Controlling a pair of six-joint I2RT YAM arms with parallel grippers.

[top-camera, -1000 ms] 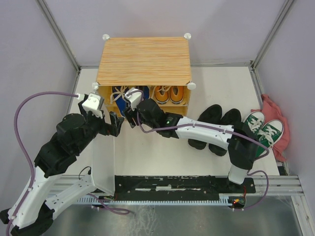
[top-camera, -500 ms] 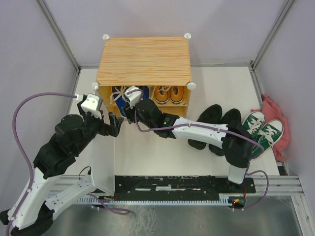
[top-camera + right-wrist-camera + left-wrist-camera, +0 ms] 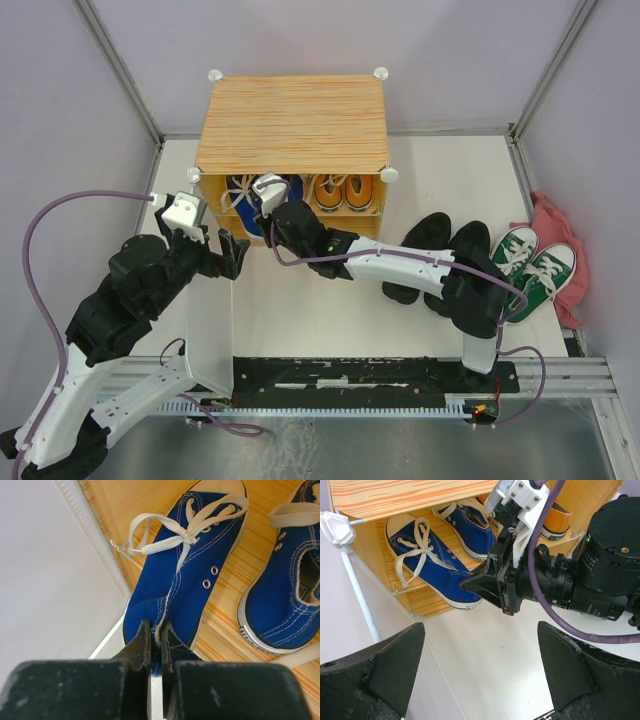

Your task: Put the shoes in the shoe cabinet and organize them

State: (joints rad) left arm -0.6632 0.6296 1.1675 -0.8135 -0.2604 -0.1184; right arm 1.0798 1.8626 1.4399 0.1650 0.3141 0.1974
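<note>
The shoe cabinet (image 3: 292, 122) stands at the back with its front open. On its wooden shelf (image 3: 231, 611) lie two blue sneakers (image 3: 243, 195) and an orange pair (image 3: 340, 192). The left blue sneaker (image 3: 185, 580) has its heel over the shelf's front edge. My right gripper (image 3: 156, 640) is shut on its heel collar, and the left wrist view shows that gripper (image 3: 470, 584) at the heel. The other blue sneaker (image 3: 287, 595) lies beside it. My left gripper (image 3: 480, 665) hangs open over the table, holding nothing. Black boots (image 3: 440, 245) and green sneakers (image 3: 530, 262) rest on the table to the right.
The cabinet's white door (image 3: 210, 330) is swung open toward the near edge, just under my left arm. A pink cloth (image 3: 560, 240) lies at the right wall under the green sneakers. A white corner knob (image 3: 332, 527) sticks out at the cabinet's left front.
My right gripper has reached a little further toward the shelf and its jaws have shut on the left blue sneaker's heel. The left arm has barely shifted.
</note>
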